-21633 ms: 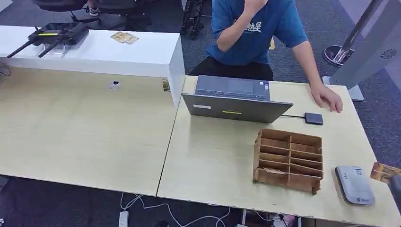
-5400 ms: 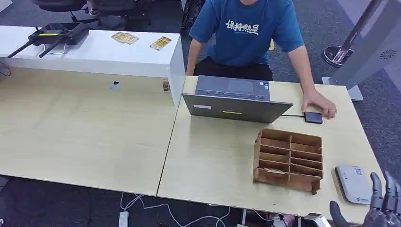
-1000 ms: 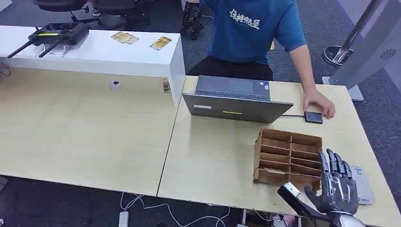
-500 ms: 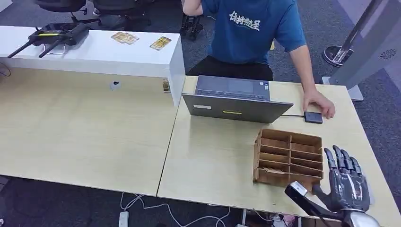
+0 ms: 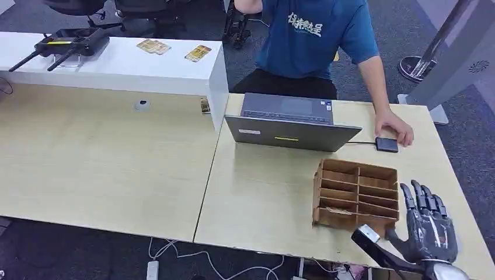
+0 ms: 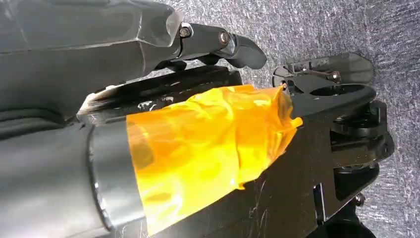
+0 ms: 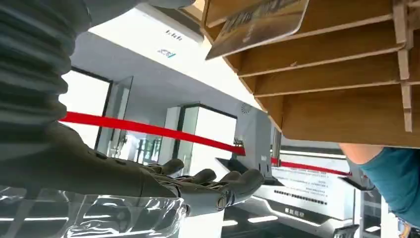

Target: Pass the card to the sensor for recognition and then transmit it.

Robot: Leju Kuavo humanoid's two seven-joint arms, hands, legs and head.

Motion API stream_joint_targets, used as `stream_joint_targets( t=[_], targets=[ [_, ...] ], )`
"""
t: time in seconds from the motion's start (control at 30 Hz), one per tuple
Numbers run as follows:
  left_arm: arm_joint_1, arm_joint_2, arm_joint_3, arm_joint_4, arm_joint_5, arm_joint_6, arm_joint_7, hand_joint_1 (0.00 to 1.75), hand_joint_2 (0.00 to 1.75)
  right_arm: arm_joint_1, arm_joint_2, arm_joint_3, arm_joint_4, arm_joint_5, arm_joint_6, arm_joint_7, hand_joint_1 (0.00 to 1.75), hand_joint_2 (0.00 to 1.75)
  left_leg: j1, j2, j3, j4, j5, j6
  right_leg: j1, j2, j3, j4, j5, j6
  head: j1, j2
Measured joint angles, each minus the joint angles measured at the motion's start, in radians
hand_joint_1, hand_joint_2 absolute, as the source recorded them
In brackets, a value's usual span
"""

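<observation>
My right hand hovers above the table's front right corner, just right of the brown wooden slot rack. Its fingers are spread and straight and hold nothing. In the right wrist view the fingers reach out below the rack, and a card sticks out of one rack slot. Beside the rack lies the white sensor. In the left wrist view, a finger of my left hand shows over grey carpet; how the hand is set is unclear.
A person in a blue shirt sits behind the table, one hand by a small black device. An open laptop stands behind the rack. Loose cards and a black router lie on the white counter.
Long ago my right hand held a card at the right edge; now it holds none. Over the last second it shifted slightly right beside the rack and is still moving slowly.
</observation>
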Motion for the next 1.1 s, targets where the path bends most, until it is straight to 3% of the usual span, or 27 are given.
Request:
stream_joint_targets(
  t=[0.4,1.1],
  targets=[
    [-0.001,0.0,-0.009,0.0,0.006,0.0,0.0,0.0,0.0,0.0,0.048,0.027,0.05,-0.021,-0.006,-0.003,0.0,1.75,0.0,0.0,0.0,0.0,0.0,0.0,0.0,0.0,0.0,0.0,0.0,0.0,0.0,0.0],
    [-0.002,0.001,-0.011,0.0,0.019,0.0,-0.003,0.0,0.0,0.0,0.064,0.032,0.079,-0.011,-0.05,-0.001,0.0,1.75,0.0,0.0,0.0,0.0,0.0,0.0,0.0,0.0,0.0,0.0,0.0,0.0,0.0,0.0]
  ],
)
